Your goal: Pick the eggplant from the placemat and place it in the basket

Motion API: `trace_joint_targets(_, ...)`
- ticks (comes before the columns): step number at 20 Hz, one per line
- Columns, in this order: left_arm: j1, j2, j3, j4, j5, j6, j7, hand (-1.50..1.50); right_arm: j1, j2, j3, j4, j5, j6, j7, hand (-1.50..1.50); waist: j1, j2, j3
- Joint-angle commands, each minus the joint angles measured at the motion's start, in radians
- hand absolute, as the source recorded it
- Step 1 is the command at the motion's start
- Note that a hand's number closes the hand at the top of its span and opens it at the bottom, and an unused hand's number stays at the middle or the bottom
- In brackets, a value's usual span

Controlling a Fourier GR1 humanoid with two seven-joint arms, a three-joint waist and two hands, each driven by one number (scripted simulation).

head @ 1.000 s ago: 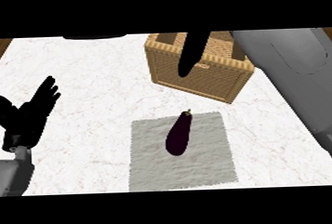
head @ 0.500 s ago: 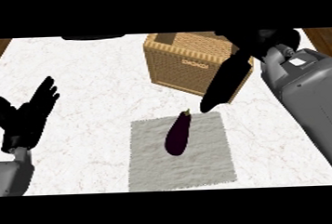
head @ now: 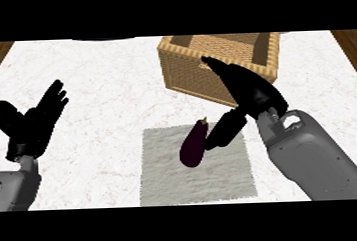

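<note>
Purple-black glossy eggplant [head: 193, 144] lies on the pale grey cloth placemat [head: 202, 184], upper middle of the mat, stem end toward the woven wicker basket [head: 185, 67] that sits just past the mat's far edge on the white marble tabletop [head: 105, 70]. We see the black right hand [head: 247, 92] hanging above and just right of the eggplant, fingers [head: 218, 71] straight and spread, thumb [head: 225, 131] angled down close beside the eggplant's upper right side; we cannot tell if it touches. Nothing is gripped. Black left hand [head: 34, 122] rests at the view's left edge, fingers up and relaxed, well apart from the mat.

We judge the step as the approach to the grasp; the eggplant is not yet lifted and the basket holds nothing we can see.

Handling, our guess: light, fairly stiff, smooth skin that may slip and roll on its curved side. Best hold is across the thick middle of the body, fingers on one flank and thumb on the other, not the thin stem. Basket is near, so the carry looks short; the rim needs clearing.
</note>
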Motion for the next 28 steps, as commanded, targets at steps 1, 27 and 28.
trace_joint_targets(1,-0.003,0.019,0.036,-0.010,0.022,-0.040,0.026,0.00,0.081,0.074,0.031,0.056,0.136,-0.104,-0.073,-1.50,0.006,0.002,0.000)
trace_joint_targets(27,-0.043,-0.052,0.061,0.093,-0.074,-0.056,-0.030,0.00,0.189,0.234,-0.020,0.306,0.282,-0.069,-0.280,-1.50,0.002,0.002,0.000)
trace_joint_targets(28,-0.058,-0.052,0.065,0.067,-0.065,-0.064,0.001,0.00,0.202,0.211,-0.049,0.293,0.266,-0.036,-0.313,-1.50,0.002,0.002,0.000)
